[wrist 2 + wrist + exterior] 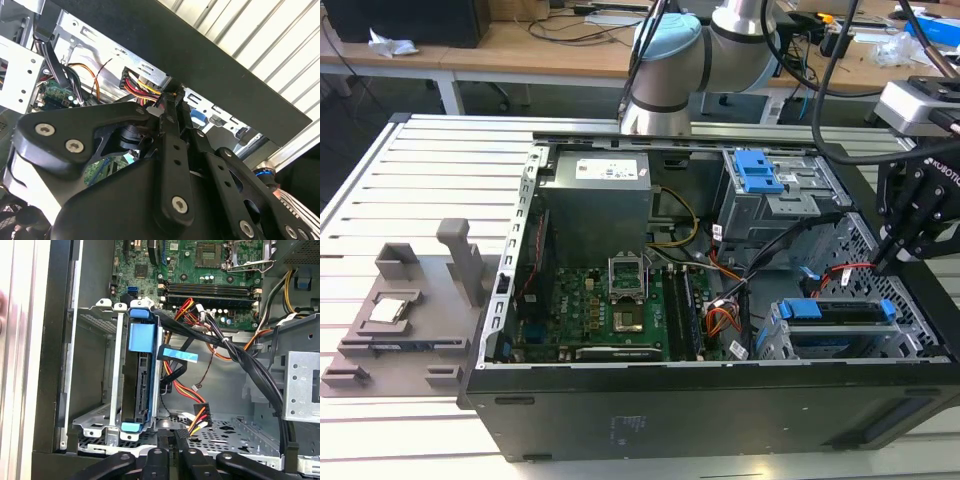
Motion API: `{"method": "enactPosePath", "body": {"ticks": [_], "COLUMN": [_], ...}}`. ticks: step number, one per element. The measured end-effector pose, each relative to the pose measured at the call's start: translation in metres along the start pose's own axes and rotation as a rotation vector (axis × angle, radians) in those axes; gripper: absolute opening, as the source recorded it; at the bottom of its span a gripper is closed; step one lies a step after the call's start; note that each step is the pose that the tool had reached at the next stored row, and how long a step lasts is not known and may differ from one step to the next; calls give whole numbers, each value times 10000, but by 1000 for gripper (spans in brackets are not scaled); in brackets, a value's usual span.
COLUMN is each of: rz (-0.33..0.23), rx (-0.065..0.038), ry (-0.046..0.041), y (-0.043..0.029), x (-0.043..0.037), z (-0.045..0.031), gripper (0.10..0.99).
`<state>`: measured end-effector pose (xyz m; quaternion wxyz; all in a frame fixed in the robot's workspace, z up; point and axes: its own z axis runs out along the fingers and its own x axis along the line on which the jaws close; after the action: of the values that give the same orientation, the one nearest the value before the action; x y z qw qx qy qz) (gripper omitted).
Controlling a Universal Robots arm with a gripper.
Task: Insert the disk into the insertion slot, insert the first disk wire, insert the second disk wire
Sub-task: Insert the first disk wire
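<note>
Desktop case (650,420) open, lying on its side on slatted white table (380,190).

Exterior view's left: grey fixture block (405,320) on the table just beside the case.

Inside the case, going toward the exterior view's right: green motherboard (610,315), with grey power supply (595,200) behind it. Next comes a tall grey bay with blue latch (760,172).

Near corner at the exterior view's right: insertion slot (772,342). Disk (842,312) is seated in it, and the blue caddy shows at both ends of the cage. In the first wrist view the disk sits fully between the cage rails. Its connector edge is bare; neither wire is plugged in yet. Black flat cable with blue tab (177,355) hangs just beside that edge.

Gripper (888,260) hangs over the case's far side at the exterior view's right, above the slot. Fingers (159,452) are closed on the power connector (184,431), the end plug of a red-yellow-black wire bundle. The plug is held apart from the disk.
</note>
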<state>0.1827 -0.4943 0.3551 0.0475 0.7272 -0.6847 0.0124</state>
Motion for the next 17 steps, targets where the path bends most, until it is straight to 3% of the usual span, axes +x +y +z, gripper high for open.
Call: {"method": "enactPosePath", "body": {"ticks": [3, 6, 12, 17], "rz": [0, 0, -1, 0], "rx": [1, 0, 1, 0], "ry": [2, 2, 4, 1], "y": [0, 4, 18, 191], "x": [0, 6, 6, -5], "z": [-7, -81, -83, -73], "gripper": [169, 169, 169, 169]}}
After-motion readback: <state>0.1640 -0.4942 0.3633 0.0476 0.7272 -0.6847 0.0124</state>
